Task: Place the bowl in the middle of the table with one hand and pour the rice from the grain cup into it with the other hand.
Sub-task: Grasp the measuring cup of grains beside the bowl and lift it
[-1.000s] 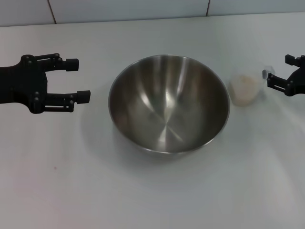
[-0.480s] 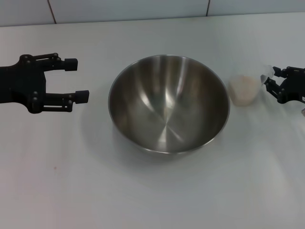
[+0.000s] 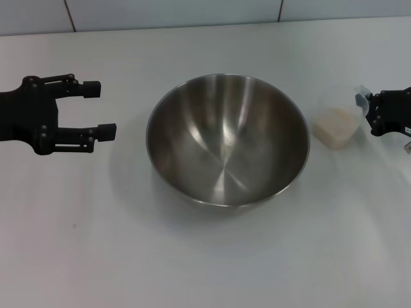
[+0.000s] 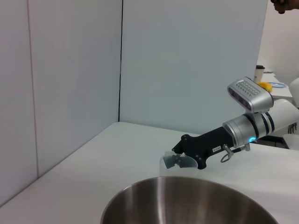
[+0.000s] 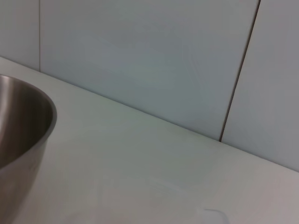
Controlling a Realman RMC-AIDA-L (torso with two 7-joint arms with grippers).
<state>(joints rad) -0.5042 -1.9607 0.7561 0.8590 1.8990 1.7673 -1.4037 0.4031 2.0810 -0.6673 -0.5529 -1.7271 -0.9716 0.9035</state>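
Note:
The stainless-steel bowl [image 3: 228,138] stands empty in the middle of the white table [image 3: 205,256]; it also shows in the left wrist view [image 4: 187,200] and the right wrist view [image 5: 18,126]. The clear grain cup [image 3: 337,119] with off-white rice [image 3: 335,126] in it is just right of the bowl, slightly tilted. My right gripper [image 3: 370,114] is shut on the cup's handle side. The left wrist view shows that gripper [image 4: 180,151] holding the cup [image 4: 177,161] beyond the bowl's far rim. My left gripper [image 3: 99,108] is open and empty, left of the bowl and apart from it.
A tiled wall [image 3: 192,13] runs along the table's back edge. Bare tabletop lies in front of the bowl and around both arms.
My right gripper has closed on the cup's handle and shifted the cup slightly to the right, away from the bowl. My left gripper has drawn back a little to the left.

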